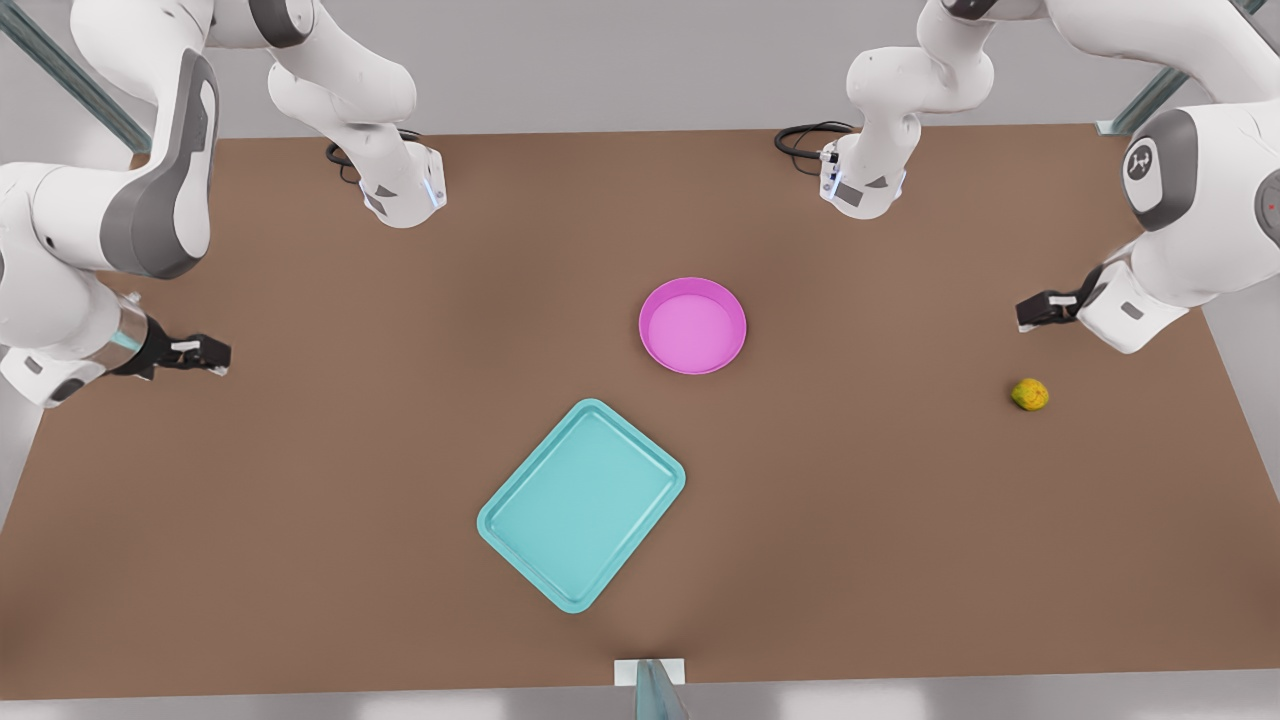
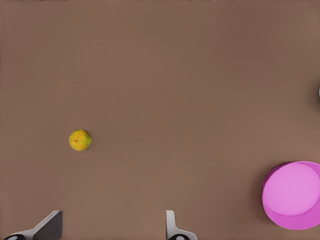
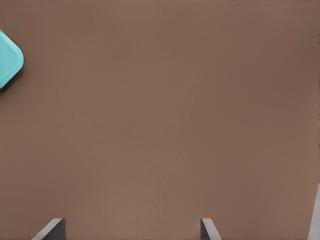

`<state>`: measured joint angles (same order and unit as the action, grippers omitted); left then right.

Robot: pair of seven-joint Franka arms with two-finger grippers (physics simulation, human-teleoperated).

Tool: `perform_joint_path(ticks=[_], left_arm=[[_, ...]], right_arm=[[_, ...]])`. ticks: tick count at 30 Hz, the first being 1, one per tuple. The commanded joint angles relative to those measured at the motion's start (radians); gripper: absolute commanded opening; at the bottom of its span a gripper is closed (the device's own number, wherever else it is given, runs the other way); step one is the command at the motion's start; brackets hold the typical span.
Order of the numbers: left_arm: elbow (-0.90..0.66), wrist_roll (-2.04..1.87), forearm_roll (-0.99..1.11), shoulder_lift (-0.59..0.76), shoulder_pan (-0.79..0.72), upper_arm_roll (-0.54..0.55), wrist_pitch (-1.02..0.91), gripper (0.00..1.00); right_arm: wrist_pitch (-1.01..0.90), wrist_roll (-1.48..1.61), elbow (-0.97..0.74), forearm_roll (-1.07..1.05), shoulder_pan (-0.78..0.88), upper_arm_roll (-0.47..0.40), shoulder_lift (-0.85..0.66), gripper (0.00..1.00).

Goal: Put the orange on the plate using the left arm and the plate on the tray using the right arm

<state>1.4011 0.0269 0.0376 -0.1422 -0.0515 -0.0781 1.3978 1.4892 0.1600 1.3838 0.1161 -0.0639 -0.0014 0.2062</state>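
Note:
The orange (image 1: 1029,394) lies on the brown table near the front view's right edge, also seen as a yellow-green ball (image 2: 80,140) in the left wrist view. My left gripper (image 1: 1024,313) (image 2: 111,227) hovers open just behind it, holding nothing. The magenta plate (image 1: 693,325) (image 2: 292,195) sits empty mid-table. In front of it, the teal tray (image 1: 582,504) lies at an angle, and one of its corners (image 3: 7,57) shows in the right wrist view. My right gripper (image 1: 222,355) (image 3: 130,230) waits open at the front view's far left, well away from the plate.
Two white arm sections with black cables (image 1: 400,190) (image 1: 865,180) hang over the table's back edge. A small white bracket (image 1: 650,678) sits at the middle of the front edge. Bare brown tabletop (image 1: 900,520) lies between the orange, plate and tray.

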Motion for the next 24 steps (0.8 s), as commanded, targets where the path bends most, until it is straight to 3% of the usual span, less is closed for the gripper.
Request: perform_joint_path(ticks=[1, 4, 8, 10, 16, 24], left_arm=[[-0.001, -0.044, 0.002, 0.001, -0.001, 0.000, 0.038, 1.00], [0.059, -0.061, 0.011, -0.056, 0.007, -0.012, 0.061, 1.00], [0.386, 0.146, 0.002, -0.191, 0.154, -0.072, 0.630, 1.00], [0.487, 0.263, 0.002, -0.224, 0.200, -0.080, 0.802, 1.00], [0.495, 0.564, 0.004, -0.323, 0.308, -0.088, 0.891, 1.00], [0.509, 0.430, -0.010, -0.358, 0.312, -0.083, 0.883, 1.00]], right_arm=[[0.066, 0.082, 0.000, 0.001, 0.001, 0.000, -0.001, 1.00], [0.065, 0.084, 0.001, 0.001, 0.001, 0.000, 0.001, 1.00], [0.066, 0.084, 0.001, 0.001, 0.001, 0.000, 0.007, 1.00], [0.065, 0.084, 0.001, -0.001, -0.001, 0.000, 0.013, 1.00], [0.066, 0.084, 0.001, -0.001, -0.001, 0.000, 0.021, 1.00], [0.065, 0.084, 0.001, -0.001, -0.002, 0.000, 0.033, 1.00]])
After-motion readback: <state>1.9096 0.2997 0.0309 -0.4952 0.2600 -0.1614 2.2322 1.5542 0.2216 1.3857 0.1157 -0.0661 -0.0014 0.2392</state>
